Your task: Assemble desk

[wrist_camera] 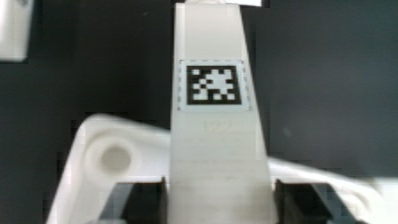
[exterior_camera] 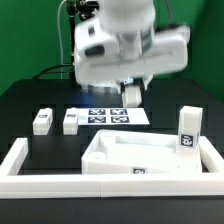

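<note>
1. We see the gripper [wrist_camera: 217,200] pinching a tagged leg [wrist_camera: 215,110]; the leg's gripped end is cut off by the frame edge.
2. In the exterior view blur hides that grip; the desk top [exterior_camera: 110,165] lies on the table [exterior_camera: 30,100], nearer the camera.

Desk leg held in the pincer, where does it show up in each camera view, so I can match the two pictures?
Exterior view: only a pale stub of the desk leg shows under the arm's hand, above the marker board in the picture.
Wrist view: the desk leg fills the picture's middle, tag facing the camera, clamped in the pincer.
Shared landmark: the desk top.
</note>
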You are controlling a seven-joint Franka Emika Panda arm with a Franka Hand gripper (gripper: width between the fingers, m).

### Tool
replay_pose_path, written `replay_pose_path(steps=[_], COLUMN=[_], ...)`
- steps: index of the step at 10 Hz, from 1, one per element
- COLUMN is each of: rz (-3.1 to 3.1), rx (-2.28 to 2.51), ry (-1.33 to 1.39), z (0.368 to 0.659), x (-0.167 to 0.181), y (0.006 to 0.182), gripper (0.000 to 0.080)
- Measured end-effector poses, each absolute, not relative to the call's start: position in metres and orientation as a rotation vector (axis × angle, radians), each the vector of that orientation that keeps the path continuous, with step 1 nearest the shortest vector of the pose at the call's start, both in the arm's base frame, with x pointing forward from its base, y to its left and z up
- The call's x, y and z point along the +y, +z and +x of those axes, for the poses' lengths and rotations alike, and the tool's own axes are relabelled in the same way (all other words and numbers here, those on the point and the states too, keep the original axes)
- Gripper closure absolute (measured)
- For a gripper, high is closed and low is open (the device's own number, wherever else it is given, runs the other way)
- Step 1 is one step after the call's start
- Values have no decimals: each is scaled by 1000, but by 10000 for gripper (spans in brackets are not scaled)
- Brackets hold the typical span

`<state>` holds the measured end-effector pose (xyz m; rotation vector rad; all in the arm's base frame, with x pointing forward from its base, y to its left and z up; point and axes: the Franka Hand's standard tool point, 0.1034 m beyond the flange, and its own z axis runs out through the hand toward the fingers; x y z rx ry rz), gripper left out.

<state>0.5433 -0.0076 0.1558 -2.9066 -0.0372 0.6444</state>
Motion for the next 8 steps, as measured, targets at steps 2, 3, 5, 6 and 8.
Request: replay_pose_path(steps=[2,3,5,6,8], rz=[-2953,-2977,-3016,-3021,-2992], rx=[7,14,33,9,48], ry=[465,365,159,67,-118], z=[558,562,566,571,590], x=[-10,-12,-17,-21,-29], y=[183,180,180,177,181], gripper=[514,514,514,514,514])
